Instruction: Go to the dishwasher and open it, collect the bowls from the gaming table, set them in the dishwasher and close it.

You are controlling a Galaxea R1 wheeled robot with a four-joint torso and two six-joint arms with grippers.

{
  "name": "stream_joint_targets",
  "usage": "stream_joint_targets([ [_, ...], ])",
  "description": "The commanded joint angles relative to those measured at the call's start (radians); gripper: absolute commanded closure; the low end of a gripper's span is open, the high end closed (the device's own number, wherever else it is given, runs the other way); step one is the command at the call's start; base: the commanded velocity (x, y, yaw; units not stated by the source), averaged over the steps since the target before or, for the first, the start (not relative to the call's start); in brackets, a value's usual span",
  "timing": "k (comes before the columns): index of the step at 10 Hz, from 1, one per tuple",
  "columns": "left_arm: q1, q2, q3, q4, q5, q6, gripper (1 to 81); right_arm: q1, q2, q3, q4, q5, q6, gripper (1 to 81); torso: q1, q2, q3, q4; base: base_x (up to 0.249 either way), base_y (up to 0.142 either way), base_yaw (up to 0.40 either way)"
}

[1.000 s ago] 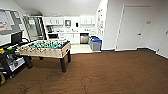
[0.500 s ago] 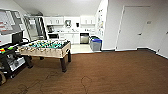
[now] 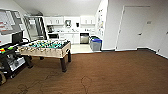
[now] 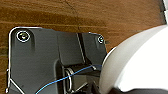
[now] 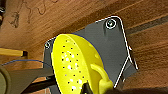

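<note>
Far left: dark side table [image 3: 11, 53] w/ bright bits on top, monitor [image 3: 17, 37] behind it.
Gaming table [image 3: 47, 48]: left of centre on brown wood floor [image 3: 112, 72], green field up top; can't make out bowls on it.
Dishwasher [image 3: 84, 38]: steel-grey front, shut, in white kitchen nook at back.
Bin [image 3: 95, 44]: grey, blue lid, just right of dishwasher.
Door [image 3: 132, 27]: white, right wall.
Left gripper: big white bowl [image 4: 140, 62] looms close; fingers – can't tell.
Right gripper: yellow perforated bowl [image 5: 75, 65] close up; grip – can't tell.
</note>
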Motion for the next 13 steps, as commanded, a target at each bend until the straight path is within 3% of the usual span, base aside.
stream_joint_targets([
  [1,-0.022,0.018,-0.039,0.02,0.052,0.012,81.1,0.033,-0.012,-0.025,-0.06,-0.063,0.0,81.1,0.001,0.0,0.0,0.0,0.0,0.0,0.0],
  [7,-0.016,0.015,-0.07,0.016,0.039,0.012,81.1,0.012,0.003,-0.158,-0.053,-0.068,0.001,81.1,0.001,0.0,0.0,0.0,0.0,0.0,0.0],
  [13,-0.005,0.029,-0.106,0.02,0.039,0.012,81.1,0.017,0.049,-0.169,-0.05,-0.066,0.006,81.1,0.001,0.0,0.0,0.0,0.0,0.0,0.0],
])
